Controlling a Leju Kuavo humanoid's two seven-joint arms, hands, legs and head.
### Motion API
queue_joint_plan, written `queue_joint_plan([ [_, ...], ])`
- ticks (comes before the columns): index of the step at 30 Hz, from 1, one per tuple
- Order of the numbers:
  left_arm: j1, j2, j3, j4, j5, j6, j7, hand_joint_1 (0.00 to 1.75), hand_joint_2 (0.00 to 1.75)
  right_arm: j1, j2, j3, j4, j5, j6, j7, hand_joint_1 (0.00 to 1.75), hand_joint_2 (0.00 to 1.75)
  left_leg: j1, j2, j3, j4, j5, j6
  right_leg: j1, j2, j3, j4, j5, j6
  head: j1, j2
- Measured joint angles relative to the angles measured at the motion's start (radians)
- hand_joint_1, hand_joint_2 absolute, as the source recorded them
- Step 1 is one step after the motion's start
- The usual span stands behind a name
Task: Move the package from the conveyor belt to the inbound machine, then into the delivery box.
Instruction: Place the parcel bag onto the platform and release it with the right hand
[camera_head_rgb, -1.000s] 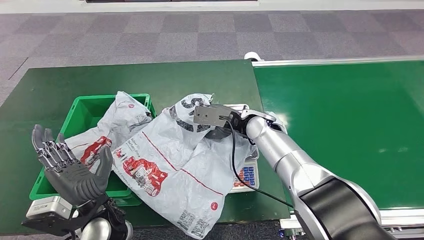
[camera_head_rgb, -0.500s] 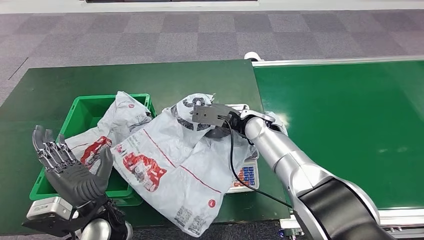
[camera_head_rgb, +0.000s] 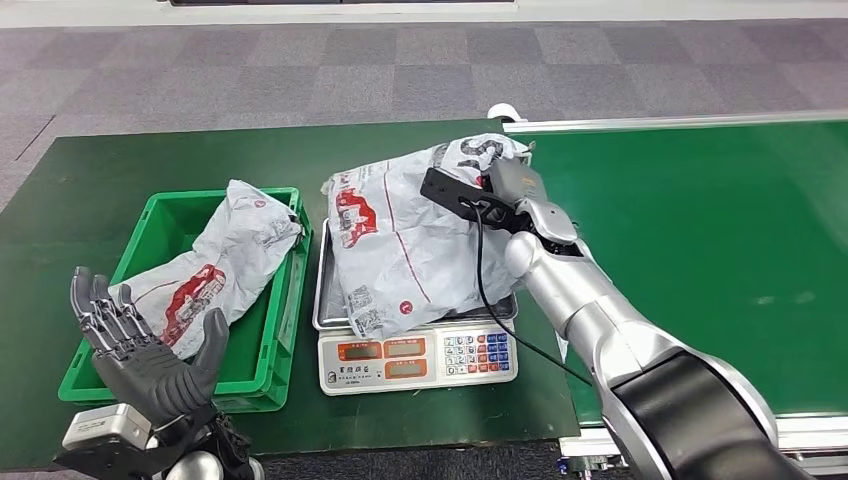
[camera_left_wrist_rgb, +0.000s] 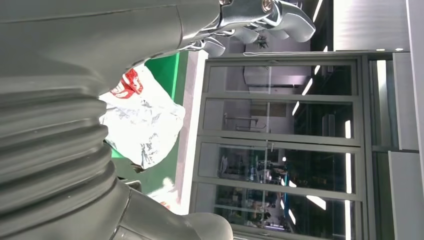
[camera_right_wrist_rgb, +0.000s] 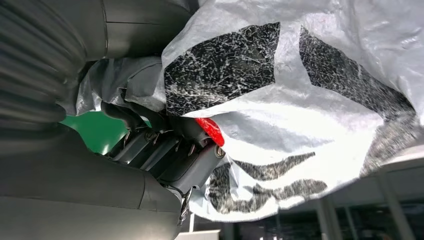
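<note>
The package (camera_head_rgb: 405, 235), a crinkled white plastic mailer bag with red and black print, lies across the steel tray of the weighing scale (camera_head_rgb: 418, 358), its far corner lifted up toward the edge of the conveyor belt (camera_head_rgb: 700, 240). The right hand (camera_head_rgb: 462, 192) grips that raised corner; in the right wrist view the dark fingers (camera_right_wrist_rgb: 150, 145) are curled into the bunched plastic, with the black lettering of the bag draped over them. The scale sits on the dark green table (camera_head_rgb: 130, 170), its front panel with three displays and a keypad facing the robot, just beside the green plastic crate (camera_head_rgb: 270, 330) on its left. A second white mailer bag (camera_head_rgb: 215, 265) with red print rests inside the crate, leaning against the wall nearest the scale and rising above the rim. The left hand (camera_head_rgb: 140, 345) is held up near the front corner of the crate, palm turned away from the camera, fingers spread and empty; it touches nothing. In the left wrist view the bag in the crate (camera_left_wrist_rgb: 142, 117) shows past the grey ribbed cover, with glass doors of the room beyond. Grey carpet tiles (camera_head_rgb: 300, 70) cover the floor beyond the table.
</note>
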Motion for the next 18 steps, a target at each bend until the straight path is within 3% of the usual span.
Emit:
queue_joint_plan([
  [12, 0.003, 0.005, 0.0, 0.001, -0.001, 0.005, 0.0, 0.0, 1.75, 0.0, -0.02, 0.027, 0.001, 0.017, 0.007, 0.026, 1.75, 1.75, 0.0, 0.001, 0.0, 0.0, 0.0, 0.0, 0.0, 0.001, 0.0, 0.0, 0.0, 0.0, 0.0, 0.0],
  [17, 0.004, 0.006, 0.0, 0.004, 0.0, 0.005, 0.0, 0.0, 1.75, 0.0, -0.022, 0.029, 0.003, 0.015, 0.056, 0.027, 1.75, 1.75, 0.0, 0.001, 0.0, 0.0, 0.0, 0.0, 0.0, 0.001, 0.0, 0.0, 0.0, 0.0, 0.0, 0.0],
  [18, 0.004, 0.007, 0.0, 0.005, 0.0, 0.004, 0.0, 0.0, 1.75, 0.0, -0.022, 0.029, 0.004, 0.01, 0.083, 0.015, 1.31, 1.75, 0.0, 0.001, 0.0, 0.0, 0.0, 0.0, 0.0, 0.001, 0.0, 0.0, 0.0, 0.0, 0.0, 0.0],
])
